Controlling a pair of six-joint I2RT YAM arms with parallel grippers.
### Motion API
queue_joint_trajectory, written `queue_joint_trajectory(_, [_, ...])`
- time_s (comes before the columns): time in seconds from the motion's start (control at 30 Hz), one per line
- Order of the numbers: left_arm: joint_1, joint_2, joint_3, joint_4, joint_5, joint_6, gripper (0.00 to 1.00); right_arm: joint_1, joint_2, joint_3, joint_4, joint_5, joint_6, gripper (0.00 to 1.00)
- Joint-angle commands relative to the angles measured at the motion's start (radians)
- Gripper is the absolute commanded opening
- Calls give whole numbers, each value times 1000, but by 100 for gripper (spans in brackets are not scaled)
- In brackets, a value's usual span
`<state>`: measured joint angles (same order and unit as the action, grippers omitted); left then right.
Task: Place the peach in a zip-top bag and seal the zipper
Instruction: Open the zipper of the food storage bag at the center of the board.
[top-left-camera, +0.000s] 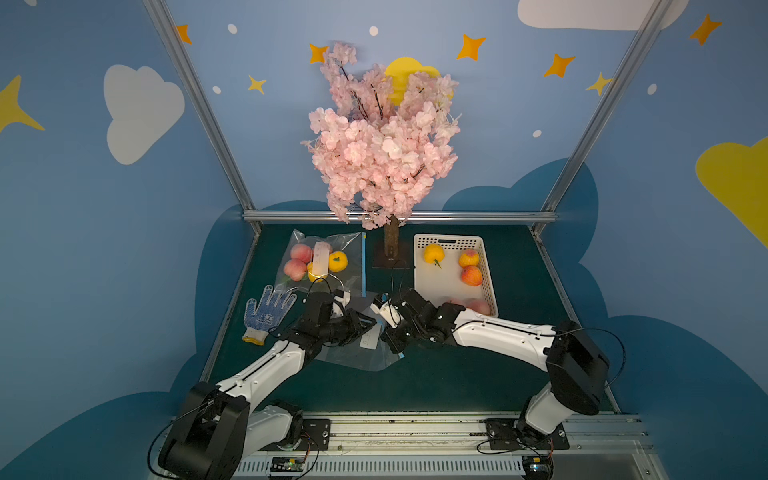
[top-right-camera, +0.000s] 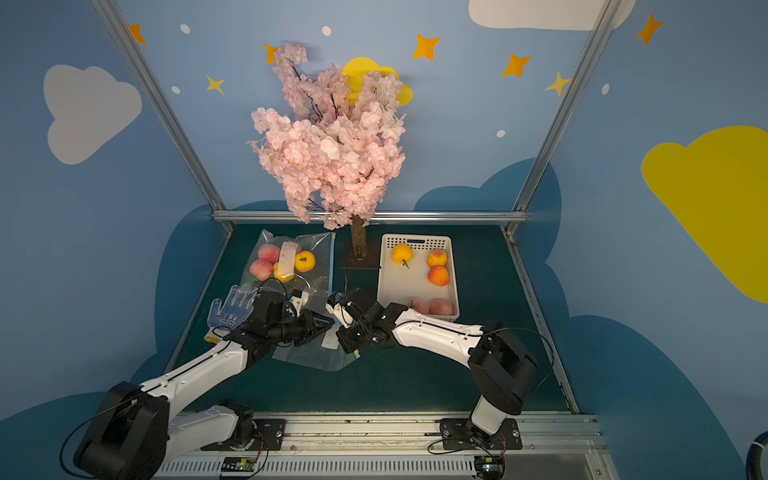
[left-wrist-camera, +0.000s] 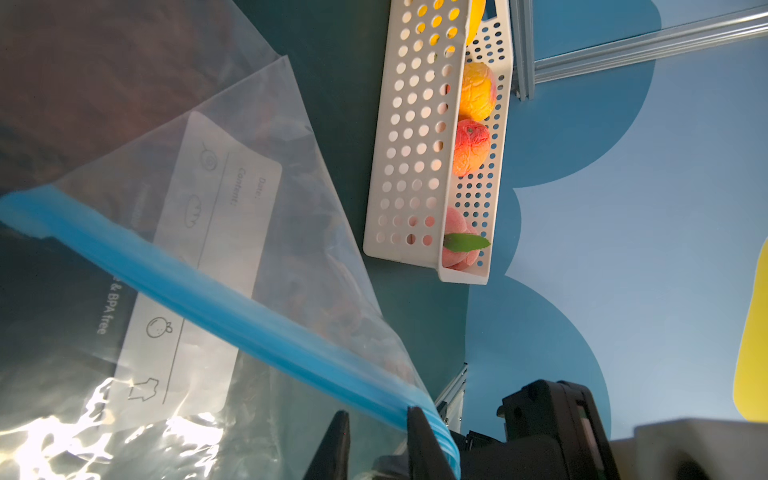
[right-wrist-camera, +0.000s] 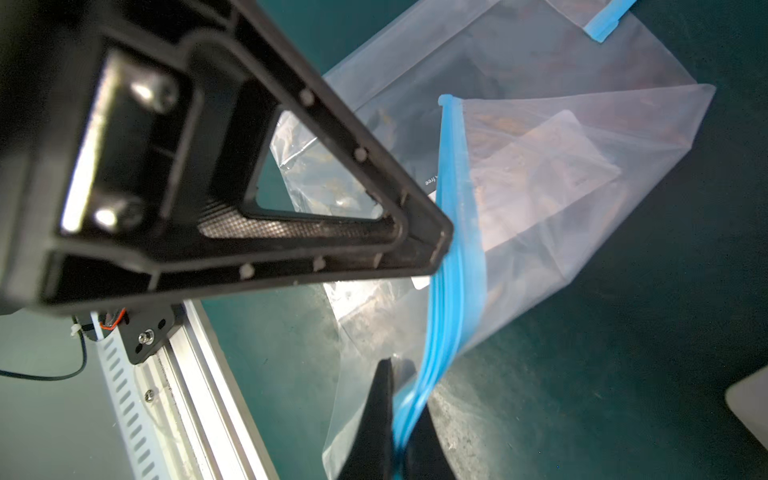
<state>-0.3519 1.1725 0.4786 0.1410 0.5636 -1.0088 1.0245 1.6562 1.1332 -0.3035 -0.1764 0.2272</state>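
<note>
Zip-top bag (right-wrist-camera: 582, 166): right gripper (right-wrist-camera: 401, 399) clamped tight on its blue zipper (right-wrist-camera: 455, 199), left gripper (left-wrist-camera: 377, 415) partly open, one finger touching it.

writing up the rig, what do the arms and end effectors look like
The left arm and right arm have glossy white shells with dark screws, bulky black joint housings and thin black cables looping loose. The left end effector and right end effector have flat black fingers tapering to blunt tips; one shows as an open triangular frame with silver screws.
</note>
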Motion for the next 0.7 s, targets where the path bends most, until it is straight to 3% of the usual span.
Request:
queue_joint_trajectory(0.0, [-4, -8, -11, 65, 31, -62, 31, -4, 13, 25, 6, 7, -1, 0])
queue_joint_trajectory(0.3, [-6, -55, -29, 69, 25, -89, 31, -5, 20, 26, 11, 9, 3, 0])
queue_joint_trajectory(0.67, [-12, 21, -13, 117, 44, -92, 29, -1, 2, 15, 16, -2, -8, 0])
